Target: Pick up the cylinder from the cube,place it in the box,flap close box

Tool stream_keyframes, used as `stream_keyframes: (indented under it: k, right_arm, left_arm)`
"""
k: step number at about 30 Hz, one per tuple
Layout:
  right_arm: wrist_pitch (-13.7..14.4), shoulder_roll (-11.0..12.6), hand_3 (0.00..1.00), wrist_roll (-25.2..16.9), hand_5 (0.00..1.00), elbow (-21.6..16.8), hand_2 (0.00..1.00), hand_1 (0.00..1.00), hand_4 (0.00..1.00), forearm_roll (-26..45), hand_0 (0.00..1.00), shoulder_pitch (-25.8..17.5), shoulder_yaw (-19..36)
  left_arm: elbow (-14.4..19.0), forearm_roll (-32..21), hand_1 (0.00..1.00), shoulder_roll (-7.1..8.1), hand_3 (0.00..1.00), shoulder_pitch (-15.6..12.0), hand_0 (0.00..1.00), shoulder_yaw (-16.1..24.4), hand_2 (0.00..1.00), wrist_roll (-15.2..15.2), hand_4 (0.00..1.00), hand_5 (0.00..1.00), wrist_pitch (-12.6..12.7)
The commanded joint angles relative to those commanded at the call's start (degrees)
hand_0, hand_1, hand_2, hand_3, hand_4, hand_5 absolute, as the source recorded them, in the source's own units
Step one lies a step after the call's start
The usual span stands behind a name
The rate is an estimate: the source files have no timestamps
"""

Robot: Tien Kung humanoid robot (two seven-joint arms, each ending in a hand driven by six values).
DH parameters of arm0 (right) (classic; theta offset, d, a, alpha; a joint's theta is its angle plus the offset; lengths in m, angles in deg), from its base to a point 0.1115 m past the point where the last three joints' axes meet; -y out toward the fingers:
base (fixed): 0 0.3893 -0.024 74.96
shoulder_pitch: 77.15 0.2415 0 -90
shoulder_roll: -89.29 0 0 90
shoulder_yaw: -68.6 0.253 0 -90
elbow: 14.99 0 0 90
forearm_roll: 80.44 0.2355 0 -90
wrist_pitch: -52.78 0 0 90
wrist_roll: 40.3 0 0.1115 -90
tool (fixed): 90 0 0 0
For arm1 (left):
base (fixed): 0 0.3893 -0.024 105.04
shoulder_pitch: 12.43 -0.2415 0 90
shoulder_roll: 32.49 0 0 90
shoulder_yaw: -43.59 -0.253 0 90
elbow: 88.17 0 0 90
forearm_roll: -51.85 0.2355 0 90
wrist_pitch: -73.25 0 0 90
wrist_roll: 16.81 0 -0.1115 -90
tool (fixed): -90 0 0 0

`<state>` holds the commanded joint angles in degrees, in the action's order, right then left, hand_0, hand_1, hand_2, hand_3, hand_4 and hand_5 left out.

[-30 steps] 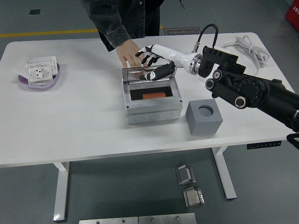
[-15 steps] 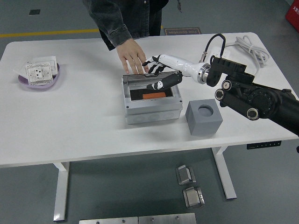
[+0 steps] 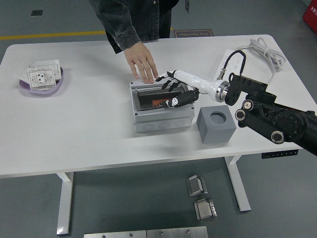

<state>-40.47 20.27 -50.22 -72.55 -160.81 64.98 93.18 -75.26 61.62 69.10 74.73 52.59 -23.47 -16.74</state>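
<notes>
The right hand (image 3: pixel 174 89) reaches in from the right over the grey box (image 3: pixel 162 107), which stands near the middle of the white surface (image 3: pixel 89 129). Its white forearm slopes down from a black arm at the right edge. The black fingers (image 3: pixel 167 80) are spread and relaxed over the far part of the box, and the thumb lies across the box's opening toward its right side; they hold nothing. Under the fingers the clear lid (image 3: pixel 157 89) of the box sits tilted low over the opening, hinged along the far edge; whether the fingers press on it cannot be told for sure.

Inside the box, an orange cylinder (image 3: pixel 156 102) lies on the dark floor, just below and left of the thumb, partly hidden by it.

Just to the right of the box stands the grey cube (image 3: pixel 216 124), with a round hole in its top face that holds nothing. It is near the box but not touching it, and sits under the robot's wrist.

A person stands at the far side; the person's hand (image 3: pixel 142 63), fingers stretched, rests at the far left corner of the box, just beside the robot's fingertips.

At the far left a purple bowl (image 3: pixel 42 83) carries a white socket plate (image 3: pixel 40 76). A white cable (image 3: pixel 262 52) lies coiled at the far right corner.
</notes>
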Motion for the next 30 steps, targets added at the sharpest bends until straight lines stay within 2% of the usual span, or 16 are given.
stream_keyframes:
  k: [5,10,15,18,23,28,30]
  right_arm:
    - [0.0,1.0,0.874,0.3,0.425,-0.7,0.717,0.629,0.827,-1.4,0.669,-1.0,2.9]
    - [-0.8,3.4,0.874,2.2,0.425,-3.0,0.717,0.629,0.827,-6.3,0.669,-3.0,8.7]
    - [-1.8,8.3,0.875,3.9,0.434,-8.2,0.718,0.617,0.83,-11.7,0.669,-7.9,17.0]
    - [-1.5,10.2,0.87,4.1,0.447,-10.4,0.718,0.613,0.833,-13.1,0.668,-10.7,22.2]
    - [0.5,11.7,0.86,3.1,0.456,-13.5,0.715,0.611,0.833,-13.4,0.655,-16.9,30.4]
    - [5.4,12.2,0.86,-2.1,0.456,-15.2,0.715,0.611,0.833,-7.2,0.655,-24.7,39.4]
    - [7.2,11.9,0.83,-4.4,0.46,-15.4,0.703,0.609,0.832,-3.8,0.657,-28.0,42.7]
  left_arm:
    - [-0.2,-0.9,0.712,-0.13,0.649,-0.1,0.721,-0.9,0.621,0.0,0.513,0.188,-0.1]
    - [-0.6,-3.1,0.712,-0.2,0.649,-0.1,0.721,-3.0,0.621,0.1,0.513,0.188,-0.2]
    - [-1.0,-4.6,0.712,-0.5,0.649,-0.5,0.721,-4.3,0.621,0.4,0.511,0.189,-0.4]
    - [-1.1,-5.0,0.712,-0.7,0.649,-0.6,0.721,-4.7,0.621,0.4,0.511,0.19,-0.4]
    - [-1.1,-4.7,0.712,-1.18,0.649,-0.6,0.721,-4.4,0.622,0.5,0.512,0.189,-0.4]
    - [-1.2,-4.3,0.712,-1.67,0.649,-0.8,0.721,-3.9,0.622,0.5,0.512,0.189,-0.5]
    - [-1.3,-4.3,0.712,-1.81,0.649,-0.9,0.722,-3.9,0.624,0.6,0.514,0.187,-0.5]
